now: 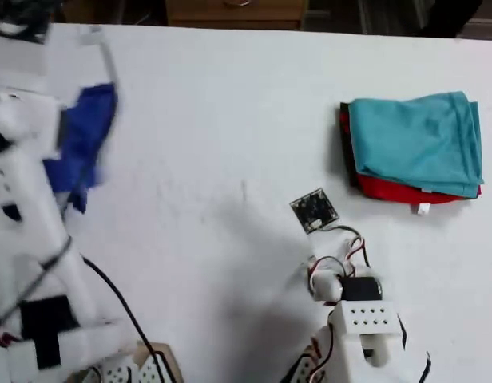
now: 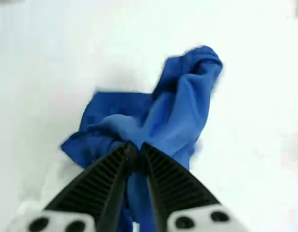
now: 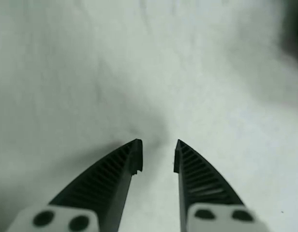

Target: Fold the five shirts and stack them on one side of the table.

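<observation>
Left hand (image 2: pixel 137 150) clenched on one blue shirt (image 2: pixel 183 106), right hand (image 3: pixel 157 145) released; one teal shirt (image 1: pixel 414 140) stacked on one red shirt (image 1: pixel 390 190).

White table (image 1: pixel 230 120), plain matte top, brightly lit. Soft grey shadow (image 3: pixel 139 121) lies on it just ahead of the right gripper (image 3: pixel 158 143). Far beyond that gripper, past the table's back edge, is a wooden cabinet (image 1: pixel 234 11) with a drawer front, and dark floor (image 1: pixel 366 14) beside it.

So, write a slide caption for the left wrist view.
Left gripper shut on a crumpled blue shirt over the white table.
</observation>
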